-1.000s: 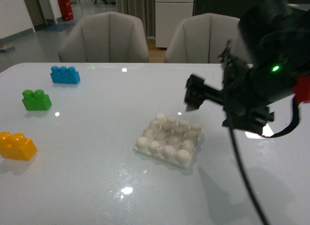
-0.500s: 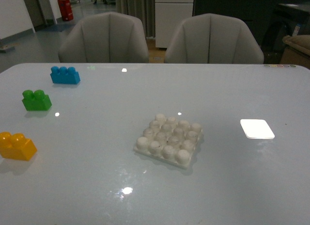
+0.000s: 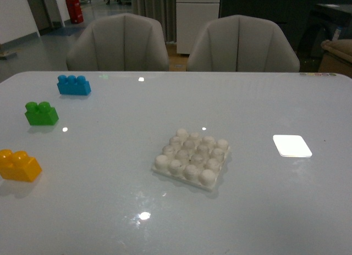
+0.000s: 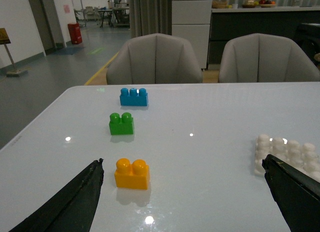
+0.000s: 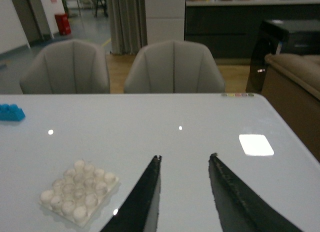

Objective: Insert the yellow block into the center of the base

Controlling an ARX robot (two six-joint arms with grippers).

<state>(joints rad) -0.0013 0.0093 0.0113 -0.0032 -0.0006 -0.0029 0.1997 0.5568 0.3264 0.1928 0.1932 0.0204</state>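
The yellow block (image 3: 19,165) lies at the table's near left edge, studs up; it also shows in the left wrist view (image 4: 132,174). The white studded base (image 3: 192,158) sits near the table's middle, and shows in the left wrist view (image 4: 287,153) and the right wrist view (image 5: 79,191). Neither arm shows in the front view. My left gripper (image 4: 182,164) is open wide and empty, above the table, with the yellow block near one finger. My right gripper (image 5: 185,156) is open and empty, above bare table beside the base.
A green two-stud brick (image 3: 41,113) and a blue three-stud brick (image 3: 73,85) lie at the left, behind the yellow block. A bright square reflection of a ceiling light shows on the table right of the base. Two grey chairs (image 3: 118,43) stand behind the table.
One second ago my right arm filled the right of the front view above the base. It has left that view. The blocks and base have not moved.
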